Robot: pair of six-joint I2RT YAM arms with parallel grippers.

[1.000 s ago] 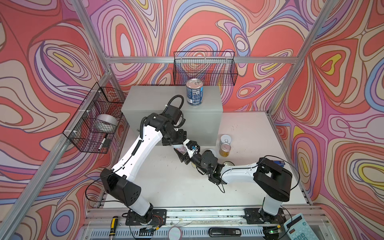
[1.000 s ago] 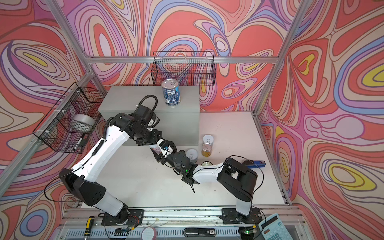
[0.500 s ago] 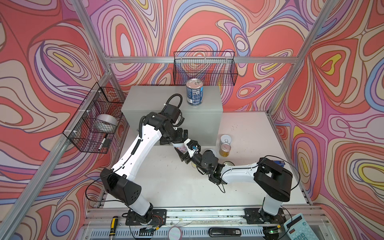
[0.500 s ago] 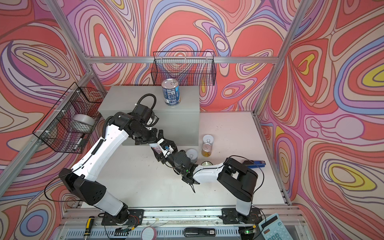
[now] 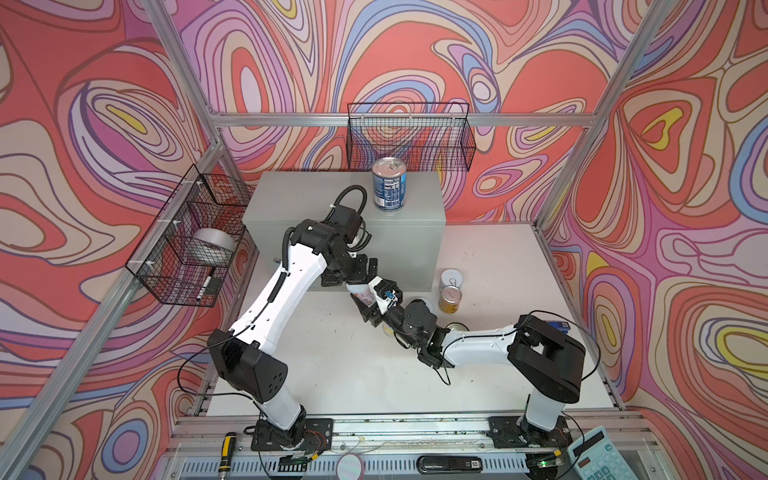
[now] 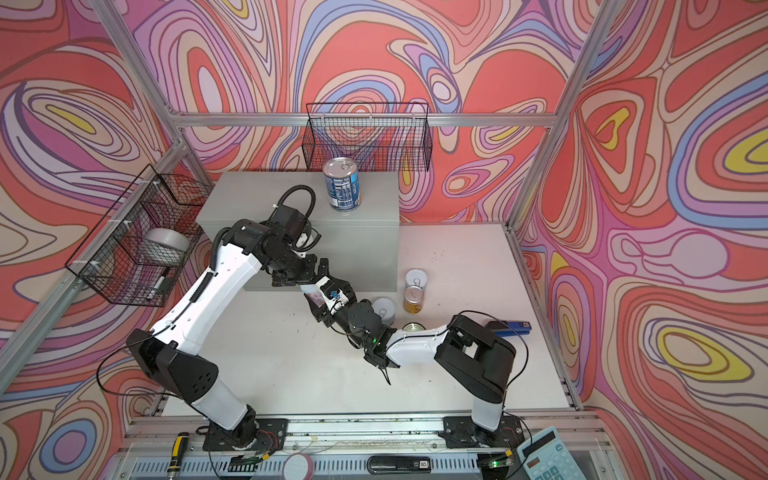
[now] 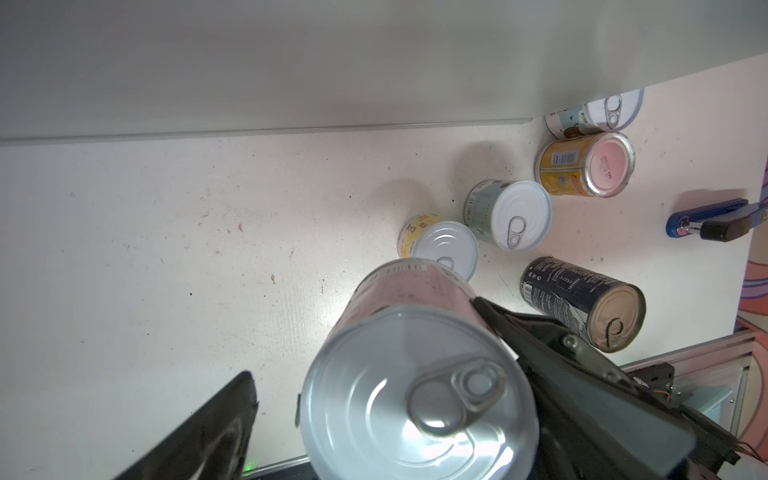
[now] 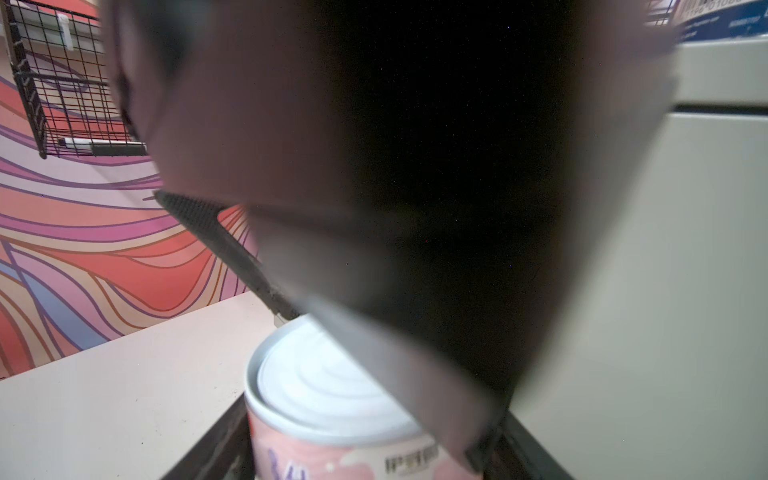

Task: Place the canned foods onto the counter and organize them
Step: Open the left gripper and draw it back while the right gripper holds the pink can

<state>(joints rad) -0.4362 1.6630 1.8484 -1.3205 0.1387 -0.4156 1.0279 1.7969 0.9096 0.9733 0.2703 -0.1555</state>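
One pink can (image 5: 362, 296) sat clamped in my right gripper (image 5: 368, 300) above the tabletop (image 5: 332, 357), in front of the counter (image 5: 316, 195); my left gripper (image 5: 360, 272), spread wide, held nothing beside it. Only my left wrist view showed five more cans standing on the tabletop, including the yellow can (image 7: 417, 232) and the dark can (image 7: 582, 301). Another blue can (image 5: 389, 185) stood on the counter. Wire baskets (image 5: 409, 137) hung on swirl-patterned walls.

You have open counter (image 5: 316, 195) top toward the left of the frame; only one tall blue can (image 5: 388, 185) stands at its right. At lower right of it, clustered cans (image 5: 451, 291) crowd the tabletop (image 5: 332, 365).
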